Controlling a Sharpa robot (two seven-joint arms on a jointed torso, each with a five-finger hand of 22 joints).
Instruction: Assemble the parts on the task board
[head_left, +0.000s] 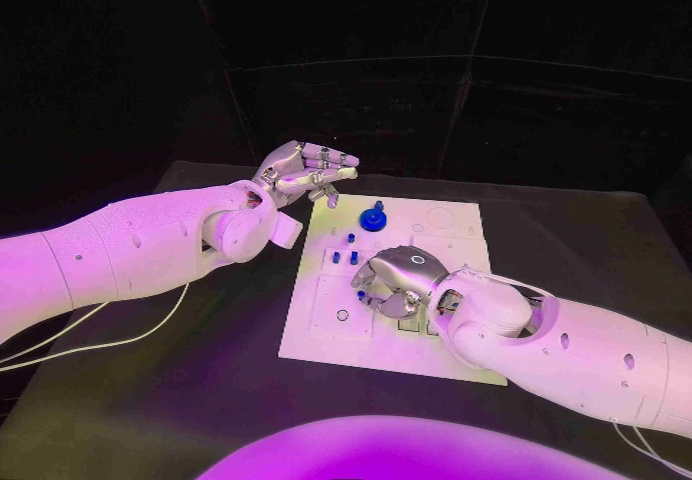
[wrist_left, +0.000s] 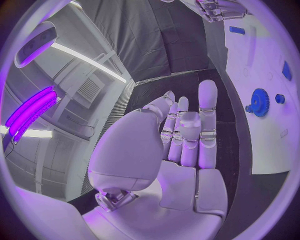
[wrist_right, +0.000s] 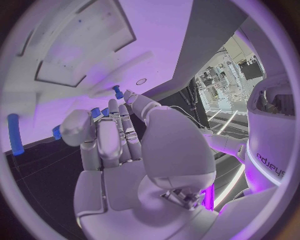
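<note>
The white task board (head_left: 325, 320) lies in the middle of the black table. A blue gear (head_left: 374, 218) stands near its far edge, with small blue pegs (head_left: 346, 256) upright just in front of it. My right hand (head_left: 392, 284) hovers over the board's middle, fingers curled down. In the right wrist view a blue peg (wrist_right: 95, 112) stands on the board beyond thumb and finger, not held. My left hand (head_left: 306, 170) hovers above the board's far left corner, fingers apart and holding nothing. The left wrist view shows the gear (wrist_left: 259, 102) beyond its fingertips (wrist_left: 207, 92).
A long blue peg (wrist_right: 14, 134) stands on the board in the right wrist view. Black table (head_left: 173, 400) surrounds the board on all sides. A thin white cable (head_left: 101, 340) trails over the table under my left arm.
</note>
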